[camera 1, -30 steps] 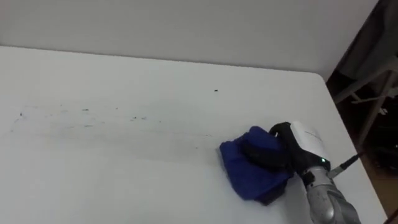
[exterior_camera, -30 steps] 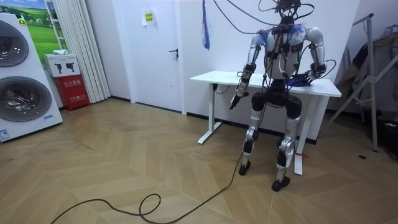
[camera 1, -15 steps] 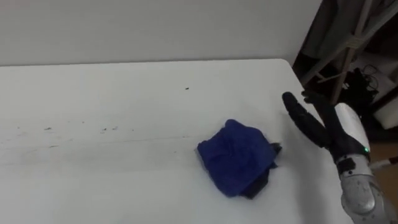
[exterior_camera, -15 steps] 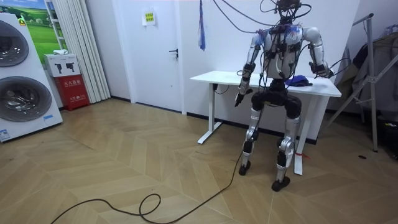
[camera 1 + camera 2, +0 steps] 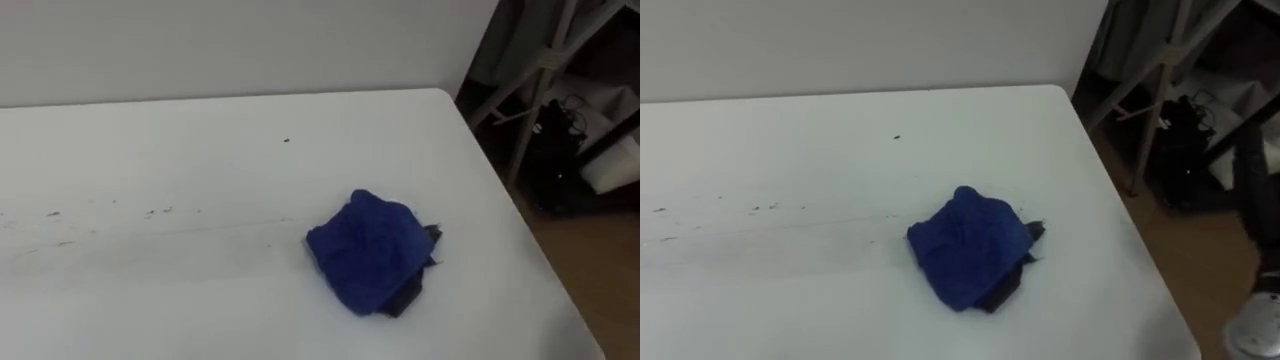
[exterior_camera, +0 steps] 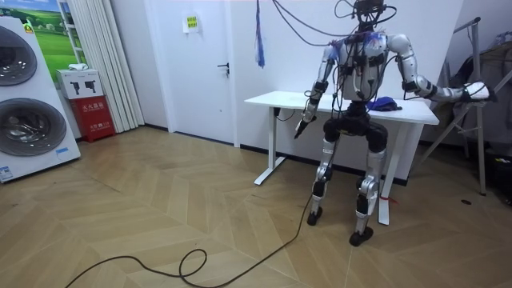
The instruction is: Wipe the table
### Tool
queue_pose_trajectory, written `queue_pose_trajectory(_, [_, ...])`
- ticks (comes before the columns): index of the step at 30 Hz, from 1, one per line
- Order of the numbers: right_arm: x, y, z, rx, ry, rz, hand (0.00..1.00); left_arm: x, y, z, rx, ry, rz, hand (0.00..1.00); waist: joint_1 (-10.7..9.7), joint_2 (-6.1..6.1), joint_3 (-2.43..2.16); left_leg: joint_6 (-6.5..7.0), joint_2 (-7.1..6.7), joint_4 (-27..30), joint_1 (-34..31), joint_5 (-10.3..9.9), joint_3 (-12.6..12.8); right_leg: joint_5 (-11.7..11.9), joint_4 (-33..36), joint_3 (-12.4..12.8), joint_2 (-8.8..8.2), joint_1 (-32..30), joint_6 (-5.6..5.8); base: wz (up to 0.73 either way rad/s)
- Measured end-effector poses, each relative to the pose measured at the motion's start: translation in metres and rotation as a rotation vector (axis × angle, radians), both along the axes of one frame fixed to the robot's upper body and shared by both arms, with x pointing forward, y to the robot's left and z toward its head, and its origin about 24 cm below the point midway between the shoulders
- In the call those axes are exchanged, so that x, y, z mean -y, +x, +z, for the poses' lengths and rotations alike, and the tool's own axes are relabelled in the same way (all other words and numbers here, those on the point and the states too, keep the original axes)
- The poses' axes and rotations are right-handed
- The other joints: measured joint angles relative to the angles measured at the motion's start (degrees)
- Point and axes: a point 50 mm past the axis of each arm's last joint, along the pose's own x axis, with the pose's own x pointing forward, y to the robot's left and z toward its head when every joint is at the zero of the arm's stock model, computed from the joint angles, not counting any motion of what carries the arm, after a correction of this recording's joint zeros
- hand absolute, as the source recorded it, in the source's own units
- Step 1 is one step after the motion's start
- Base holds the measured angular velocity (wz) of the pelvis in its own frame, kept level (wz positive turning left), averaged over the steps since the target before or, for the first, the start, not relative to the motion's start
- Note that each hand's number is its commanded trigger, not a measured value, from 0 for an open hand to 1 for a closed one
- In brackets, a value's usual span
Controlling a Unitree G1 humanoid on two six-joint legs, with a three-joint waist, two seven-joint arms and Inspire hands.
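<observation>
Bright, even light on the white table (image 5: 200, 120), shadows faint

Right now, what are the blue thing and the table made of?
The blue thing looks like soft, matt cloth: it lies crumpled in folds. The table top looks hard, smooth and white, perhaps laminate or painted board; I cannot tell which.

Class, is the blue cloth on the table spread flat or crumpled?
Crumpled: the blue cloth sits in a bunched heap, folds raised, on the table.
</observation>
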Motion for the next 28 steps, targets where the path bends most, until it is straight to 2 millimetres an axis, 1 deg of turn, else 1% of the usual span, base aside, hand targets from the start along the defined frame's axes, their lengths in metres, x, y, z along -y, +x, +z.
queue_pose_trajectory(1, [0.005, -0.016, -0.016, -0.049, 0.057, -0.078, 0.00, -0.001, -0.006, -0.001, -0.021, 0.000, 0.013, 0.00, -0.3, -0.36, -0.23, 0.01, 0.00, 0.0, 0.0, 0.0, 0.0, 0.0, 0.0, 0.1, 0.00, 0.0, 0.00, 0.00])
queue_pose_trajectory(2, [0.008, -0.036, -0.034, -0.118, 0.120, -0.161, 0.00, 0.000, -0.009, -0.003, -0.037, 0.001, 0.021, 0.00, -0.4, -0.70, -0.45, 0.03, 0.00, 0.0, 0.2, 0.0, 0.1, 0.0, 0.0, 0.1, 0.00, 0.2, 0.00, 0.00])
queue_pose_trajectory(3, [0.009, -0.048, -0.043, -0.158, 0.152, -0.201, 0.00, 0.000, -0.010, -0.003, -0.047, -0.002, 0.025, 0.00, -0.4, -0.68, -0.39, 0.03, 0.00, 0.0, 0.4, -0.1, 0.1, 0.0, 0.0, 0.1, 0.00, 0.3, 0.00, 0.00])
queue_pose_trajectory(5, [0.006, -0.094, -0.073, -0.323, 0.260, -0.337, 0.00, 0.001, -0.015, -0.006, -0.081, -0.007, 0.030, 0.00, 0.0, -0.70, -0.48, 0.05, 0.03, 0.1, 0.6, -0.3, 0.4, 0.0, 0.0, 0.5, 0.05, 0.4, 0.00, -0.07])
queue_pose_trajectory(6, [0.005, -0.105, -0.079, -0.367, 0.280, -0.365, 0.00, 0.001, -0.017, -0.007, -0.097, -0.004, 0.023, 0.00, 0.0, -0.63, -0.51, 0.05, 0.03, 0.2, 0.6, -0.4, 0.5, 0.0, 0.0, 0.6, 0.04, 0.5, 0.00, -0.06])
queue_pose_trajectory(7, [-0.001, -0.128, -0.090, -0.455, 0.325, -0.420, 0.00, 0.001, -0.021, -0.007, -0.124, 0.000, 0.016, 0.00, -0.1, -0.43, -0.60, 0.07, 0.03, 0.4, 0.6, -0.6, 0.4, 0.0, 0.1, 0.5, 0.02, 0.5, 0.02, 0.00])
queue_pose_trajectory(8, [-0.004, -0.140, -0.095, -0.493, 0.353, -0.447, 0.00, 0.001, -0.022, -0.007, -0.132, 0.002, 0.014, 0.00, -0.1, -0.37, -0.63, 0.09, 0.03, 0.4, 0.5, -0.7, 0.4, 0.0, 0.1, 0.5, 0.01, 0.5, 0.03, 0.00])
queue_pose_trajectory(9, [-0.011, -0.164, -0.102, -0.565, 0.407, -0.499, 0.00, 0.001, -0.026, -0.008, -0.157, 0.005, 0.005, 0.00, -0.1, -0.42, -0.58, 0.07, 0.03, 0.4, 0.5, -0.9, 0.4, 0.0, 0.1, 0.6, 0.02, 0.5, 0.04, 0.00])
queue_pose_trajectory(10, [-0.019, -0.186, -0.107, -0.633, 0.453, -0.540, 0.00, 0.002, -0.026, -0.008, -0.169, 0.005, 0.002, 0.00, -0.2, 0.04, -0.75, 0.09, 0.06, 0.8, 0.3, -1.2, 0.2, -0.1, 0.1, 0.5, 0.05, 0.8, 0.10, 0.00])
queue_pose_trajectory(11, [-0.024, -0.197, -0.110, -0.666, 0.478, -0.557, 0.00, 0.002, -0.030, -0.009, -0.183, 0.003, 0.005, 0.00, -0.2, 0.29, -0.75, 0.09, 0.10, 1.2, 0.3, -1.4, 0.1, -0.1, 0.1, 0.4, 0.07, 1.0, 0.14, 0.04])
queue_pose_trajectory(12, [-0.036, -0.213, -0.116, -0.734, 0.530, -0.582, 0.00, 0.004, -0.033, -0.010, -0.201, -0.003, 0.008, 0.00, -0.3, 0.69, -0.74, 0.06, 0.15, 1.6, 0.5, -1.7, 0.0, -0.1, 0.1, 0.4, 0.11, 1.4, 0.18, 0.00])
queue_pose_trajectory(13, [-0.050, -0.223, -0.122, -0.800, 0.585, -0.582, 0.00, 0.007, -0.032, -0.011, -0.210, -0.010, 0.001, 0.00, -0.5, 1.10, -0.67, 0.07, 0.17, 1.8, 0.7, -1.7, 0.0, -0.1, 0.1, 0.5, 0.11, 1.7, 0.18, 0.00])
queue_pose_trajectory(14, [-0.057, -0.227, -0.125, -0.836, 0.611, -0.572, 0.00, 0.008, -0.031, -0.012, -0.217, -0.015, -0.001, 0.00, -0.5, 1.26, -0.64, 0.09, 0.17, 1.8, 0.8, -1.7, 0.1, -0.1, 0.2, 0.6, 0.09, 1.7, 0.18, 0.00])
queue_pose_trajectory(15, [-0.070, -0.232, -0.130, -0.893, 0.664, -0.546, 0.00, 0.011, -0.031, -0.014, -0.228, -0.026, 0.004, 0.00, -0.5, 1.50, -0.56, 0.10, 0.17, 2.0, 0.8, -1.7, 0.1, -0.1, 0.3, 0.6, 0.06, 1.7, 0.17, 0.00])
queue_pose_trajectory(16, [-0.080, -0.233, -0.134, -0.929, 0.708, -0.516, 0.00, 0.014, -0.029, -0.016, -0.234, -0.033, -0.003, 0.00, -0.5, 1.69, -0.55, 0.10, 0.18, 2.1, 0.8, -1.7, 0.0, -0.1, 0.4, 0.6, 0.06, 1.7, 0.17, 0.00])
queue_pose_trajectory(17, [-0.086, -0.231, -0.137, -0.962, 0.735, -0.474, 0.00, 0.016, -0.028, -0.017, -0.244, -0.040, -0.013, 0.00, -0.4, 1.83, -0.53, 0.08, 0.19, 2.2, 1.0, -1.7, 0.1, -0.1, 0.7, 0.8, 0.07, 1.7, 0.17, -0.05])
queue_pose_trajectory(18, [-0.087, -0.230, -0.138, -0.980, 0.740, -0.450, 0.00, 0.018, -0.029, -0.018, -0.250, -0.043, -0.019, 0.00, -0.2, 1.93, -0.48, 0.07, 0.20, 2.2, 1.1, -1.7, 0.1, -0.1, 0.8, 1.1, 0.10, 1.7, 0.16, -0.07])
queue_pose_trajectory(21, [-0.089, -0.215, -0.141, -1.017, 0.730, -0.339, 0.00, 0.023, -0.028, -0.020, -0.269, -0.053, -0.054, 0.00, -0.1, 2.06, -0.45, -0.10, 0.21, 2.2, 1.6, -1.8, -0.1, -0.1, 0.7, 1.0, 0.14, 2.2, 0.15, 0.00])
queue_pose_trajectory(23, [-0.090, -0.193, -0.144, -1.070, 0.665, -0.191, 0.00, 0.031, -0.028, -0.023, -0.285, -0.070, -0.081, 0.00, 0.4, 2.58, -0.45, -0.17, 0.27, 2.3, 1.5, -1.9, 0.1, -0.1, 0.8, 1.0, 0.15, 2.1, 0.09, 0.00])
queue_pose_trajectory(24, [-0.090, -0.185, -0.145, -1.076, 0.643, -0.148, 0.00, 0.033, -0.028, -0.024, -0.293, -0.076, -0.088, 0.00, 0.5, 2.80, -0.48, -0.14, 0.27, 2.3, 1.6, -1.9, 0.1, -0.1, 0.8, 1.0, 0.15, 2.1, 0.09, 0.00])
queue_pose_trajectory(25, [-0.091, -0.169, -0.146, -1.080, 0.594, -0.059, 0.00, 0.039, -0.025, -0.026, -0.305, -0.084, -0.114, 0.00, 0.9, 3.26, -0.40, 0.06, 0.27, 2.2, 1.6, -1.7, 0.2, 0.0, 0.8, 0.9, 0.16, 2.1, 0.08, 0.00])
queue_pose_trajectory(26, [-0.092, -0.152, -0.146, -1.061, 0.553, 0.009, 0.00, 0.043, -0.021, -0.027, -0.304, -0.088, -0.146, 0.00, 1.5, 3.74, -0.27, 0.08, 0.27, 2.2, 1.6, -1.7, 0.3, 0.0, 0.7, 1.0, 0.20, 2.1, 0.08, 0.00])
queue_pose_trajectory(27, [-0.093, -0.142, -0.146, -1.042, 0.537, 0.033, 0.00, 0.045, -0.020, -0.028, -0.304, -0.088, -0.162, 0.00, 1.7, 3.97, -0.21, 0.08, 0.27, 2.2, 1.6, -1.7, 0.2, 0.0, 0.7, 1.0, 0.21, 2.1, 0.08, 0.00])
queue_pose_trajectory(28, [-0.097, -0.124, -0.146, -0.988, 0.524, 0.065, 0.00, 0.048, -0.016, -0.029, -0.302, -0.084, -0.187, 0.00, 2.1, 4.37, -0.06, 0.08, 0.29, 2.2, 1.6, -1.7, 0.1, 0.0, 0.6, 0.9, 0.26, 2.2, 0.08, 0.00])
